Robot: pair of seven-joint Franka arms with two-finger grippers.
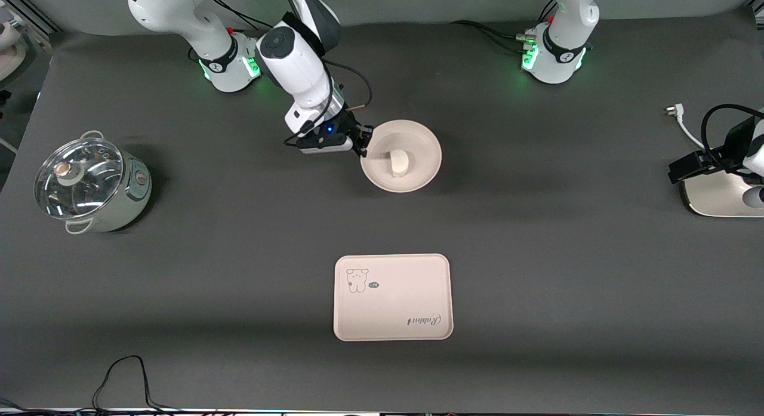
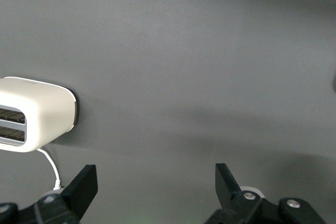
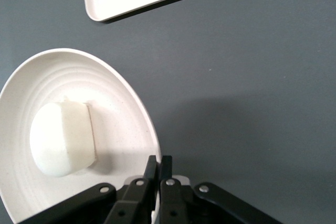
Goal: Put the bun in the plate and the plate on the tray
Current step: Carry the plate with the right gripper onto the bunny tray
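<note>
The round cream plate (image 1: 418, 142) hangs above the dark table between the arms' bases and the tray, with the white bun (image 1: 399, 163) inside it. My right gripper (image 1: 364, 146) is shut on the plate's rim at the edge toward the right arm's end. In the right wrist view its fingertips (image 3: 158, 158) pinch the rim (image 3: 142, 114), and the bun (image 3: 62, 139) lies flat-cut side toward them. The cream tray (image 1: 392, 297) with the animal drawing lies nearer to the front camera, with nothing on it. My left gripper (image 2: 156, 174) waits open over bare table at the left arm's end.
A small pot with a glass lid (image 1: 89, 183) stands toward the right arm's end. A white toaster (image 2: 31, 114) with its cord sits at the left arm's end, by the left gripper. A black cable (image 1: 125, 380) lies at the table's front edge.
</note>
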